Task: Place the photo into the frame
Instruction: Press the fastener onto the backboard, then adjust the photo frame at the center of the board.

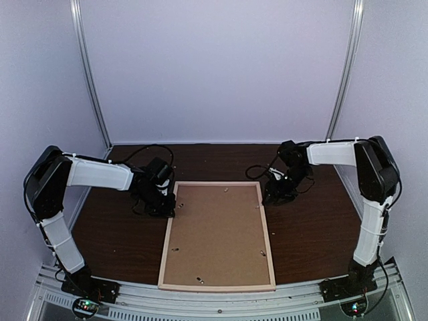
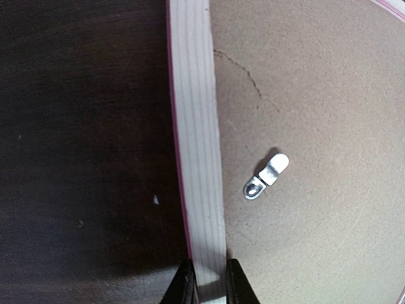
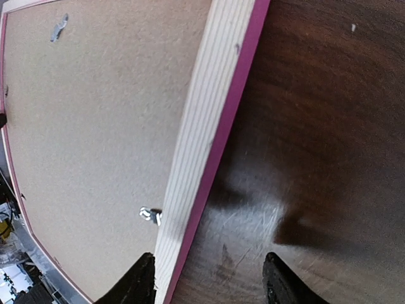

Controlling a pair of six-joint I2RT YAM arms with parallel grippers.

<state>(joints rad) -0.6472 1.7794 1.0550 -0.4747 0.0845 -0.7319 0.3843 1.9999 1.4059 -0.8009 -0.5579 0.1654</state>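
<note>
The frame (image 1: 167, 242) lies face down on the dark table, its pale wood back up and a pink edge showing. A brown backing board (image 1: 217, 231) fills it. The photo is not in view. My left gripper (image 1: 165, 207) is at the far end of the frame's left bar; in the left wrist view the gripper (image 2: 207, 286) is shut on that bar (image 2: 196, 126). My right gripper (image 1: 274, 195) is at the far end of the right bar; in the right wrist view it (image 3: 209, 282) is open, with the bar (image 3: 209, 114) just inside its left finger.
Small metal tabs sit on the backing board (image 2: 316, 95), one near the left bar (image 2: 267, 176) and one at the right bar (image 3: 150, 216). The board (image 3: 95, 126) carries another tab farther off (image 3: 58, 28). Bare table (image 1: 114, 234) lies on both sides. White walls enclose the back.
</note>
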